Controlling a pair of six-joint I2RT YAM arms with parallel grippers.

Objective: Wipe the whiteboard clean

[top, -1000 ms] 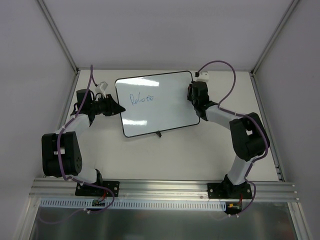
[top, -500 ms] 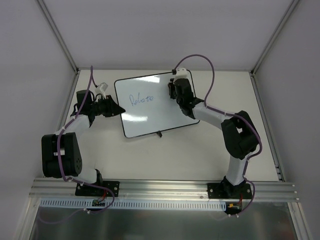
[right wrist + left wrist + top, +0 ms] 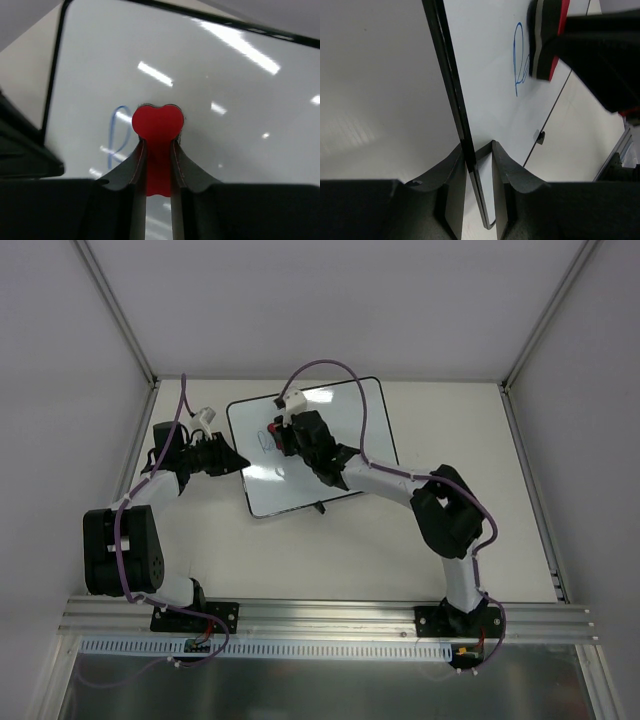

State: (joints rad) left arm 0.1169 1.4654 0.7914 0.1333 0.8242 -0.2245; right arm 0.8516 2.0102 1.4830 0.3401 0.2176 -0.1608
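The whiteboard (image 3: 345, 410) lies on the table, its black frame tilted. A blue letter (image 3: 264, 440) and part of a second show near its left side. My left gripper (image 3: 240, 462) is shut on the board's left frame edge; in the left wrist view the fingers (image 3: 452, 165) clamp the thin black frame (image 3: 451, 90). My right gripper (image 3: 282, 436) is shut on the red eraser (image 3: 274, 430) and presses it on the board just right of the blue writing. The right wrist view shows the eraser (image 3: 156, 125) between the fingers, beside the blue stroke (image 3: 116, 135). The eraser also shows in the left wrist view (image 3: 549, 40).
The beige table (image 3: 330, 550) runs toward the arm bases at the near edge. White walls with metal posts (image 3: 115, 310) enclose the back and sides. A small black foot (image 3: 317, 507) sticks out at the board's near edge.
My right arm has swept left across the board with the eraser. Most of the blue writing is gone; only the first letter and part of the second are left. The left gripper has held its place.
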